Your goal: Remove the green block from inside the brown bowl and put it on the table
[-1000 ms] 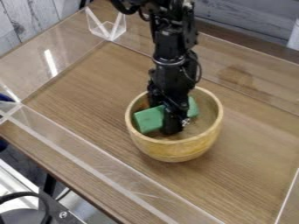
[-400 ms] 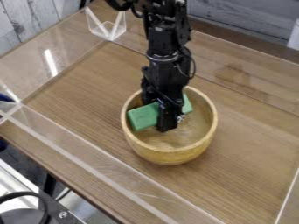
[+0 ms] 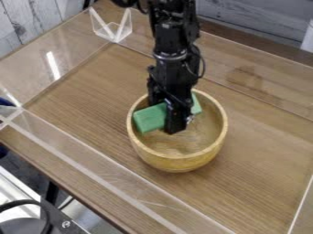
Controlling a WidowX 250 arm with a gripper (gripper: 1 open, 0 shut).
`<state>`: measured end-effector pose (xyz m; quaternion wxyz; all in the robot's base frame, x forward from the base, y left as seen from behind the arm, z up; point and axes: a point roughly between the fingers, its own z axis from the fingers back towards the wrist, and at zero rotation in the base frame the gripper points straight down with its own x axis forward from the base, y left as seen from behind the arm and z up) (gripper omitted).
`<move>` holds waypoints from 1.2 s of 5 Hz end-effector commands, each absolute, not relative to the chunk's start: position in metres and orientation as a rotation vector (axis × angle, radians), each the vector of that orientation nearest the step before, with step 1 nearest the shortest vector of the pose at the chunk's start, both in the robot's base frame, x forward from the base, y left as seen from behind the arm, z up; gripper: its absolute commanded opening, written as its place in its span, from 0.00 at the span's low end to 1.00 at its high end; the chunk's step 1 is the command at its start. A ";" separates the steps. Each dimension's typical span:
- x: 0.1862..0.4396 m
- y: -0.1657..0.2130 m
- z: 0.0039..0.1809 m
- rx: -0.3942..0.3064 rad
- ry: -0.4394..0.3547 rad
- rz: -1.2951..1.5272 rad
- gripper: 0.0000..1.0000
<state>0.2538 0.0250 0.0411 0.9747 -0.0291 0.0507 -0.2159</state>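
The light-brown wooden bowl stands on the wood-grain table near its middle. Inside it sits the green block, tilted against the bowl's left inner wall. My black gripper reaches straight down into the bowl and is shut on the block's right part. The fingertips are partly hidden by the block and the bowl's rim.
Low clear acrylic walls run along the table's front and left edges. A clear acrylic stand sits at the back left corner. Open tabletop lies left of and behind the bowl.
The bowl, block and gripper have shifted slightly left together since a second ago; the grip on the block stays shut.
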 end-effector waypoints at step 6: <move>0.274 0.022 0.053 -0.026 0.014 -0.448 0.00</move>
